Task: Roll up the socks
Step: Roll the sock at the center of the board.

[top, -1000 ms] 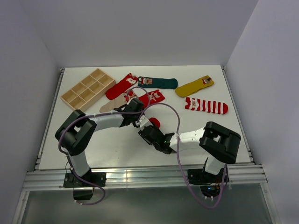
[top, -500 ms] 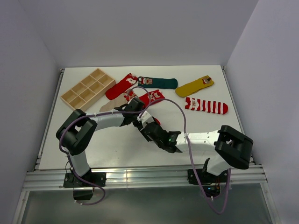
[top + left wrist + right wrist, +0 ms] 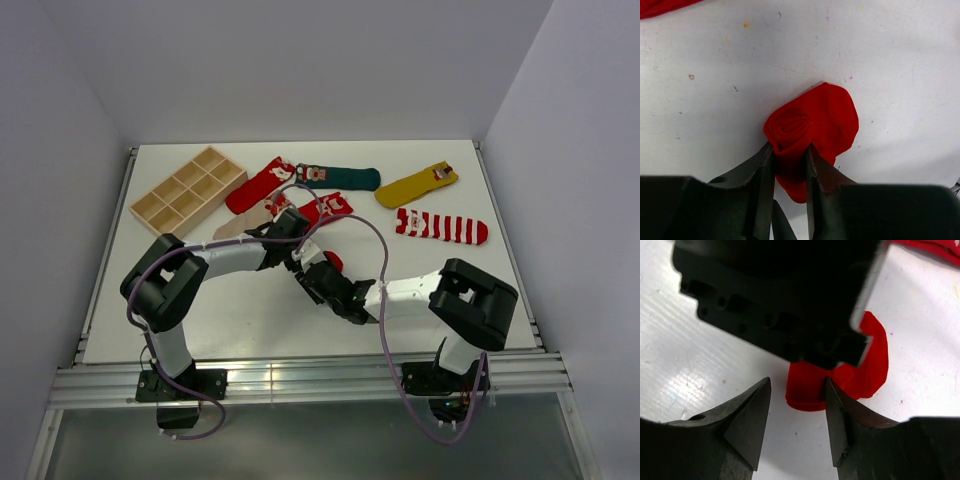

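A red sock [image 3: 807, 117], rolled into a tight coil with a loose flap, lies on the white table near the middle. My left gripper [image 3: 790, 150] is shut on the coil, one finger on each side. In the right wrist view the roll's lower end [image 3: 807, 390] pokes out beneath the left gripper's black body [image 3: 780, 300], and my right gripper [image 3: 797, 381] stands open around it. From above, the sock [image 3: 331, 262] shows just behind the right gripper. Other socks lie flat at the back: red [image 3: 258, 185], dark green [image 3: 345, 178], mustard [image 3: 417, 185], striped [image 3: 445, 228], beige [image 3: 238, 226].
A wooden tray with several compartments [image 3: 187, 190] sits at the back left. Another red sock [image 3: 328, 207] lies just behind the left gripper. Purple cables loop over both arms. Grey walls close in the table on three sides.
The right arm's elbow swung out to the right and came back, its gripper staying by the roll. The left gripper has kept its hold without moving.
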